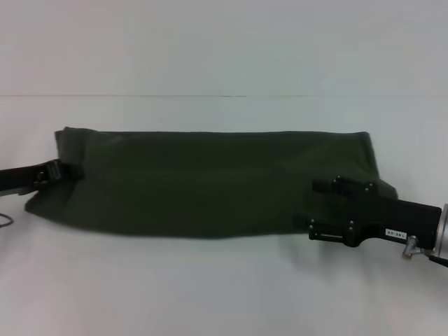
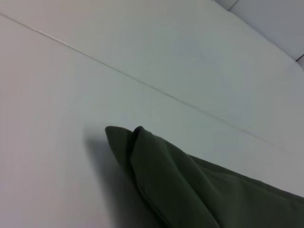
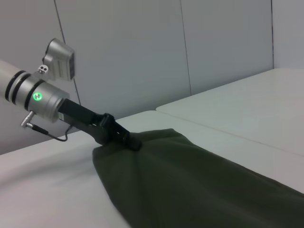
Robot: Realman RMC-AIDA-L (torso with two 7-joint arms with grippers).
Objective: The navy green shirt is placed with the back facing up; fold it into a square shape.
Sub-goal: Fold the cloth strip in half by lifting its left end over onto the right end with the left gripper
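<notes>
The left gripper (image 1: 66, 170) sits at the shirt's (image 1: 210, 183) left end, its fingers closed on a pinch of the cloth there; the right wrist view shows the fabric gathered into small wrinkles around those fingers (image 3: 130, 142), with the arm's silver wrist and a green light behind. The right gripper (image 1: 313, 204) lies over the right end of the shirt, near its front edge, two black fingers (image 1: 323, 186) spread apart and pointing left across the cloth; whether they grip any fabric I cannot tell.

The shirt lies on the white table (image 1: 224, 294) as a long dark green band running left to right, folded lengthwise, plain side up. Its back edge is straight, its front edge bulges slightly. The left wrist view shows a folded corner (image 2: 135, 137) with doubled layers raised off the table. A thin seam (image 1: 210, 95) crosses the table behind the shirt.
</notes>
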